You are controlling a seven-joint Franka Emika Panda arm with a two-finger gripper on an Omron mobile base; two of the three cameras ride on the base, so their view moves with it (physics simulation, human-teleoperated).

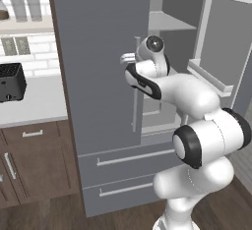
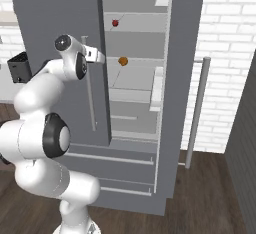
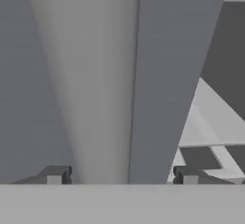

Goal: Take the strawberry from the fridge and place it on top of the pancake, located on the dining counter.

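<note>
White brick backs the fridge (image 2: pixel 135 8); its right door stands open, strawberry (image 2: pixel 115 23) tiny on a far shelf. My gripper (image 3: pixel 122 176) spreads wide around the left handle (image 3: pixel 103 84), holding nothing.

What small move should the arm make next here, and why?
Probably keep the gripper around the left door's handle and pull that door open. The fingers stand open either side of the handle, the right door is already wide open, and the strawberry sits on an upper shelf of the fridge, above the orange-brown lump.
</note>
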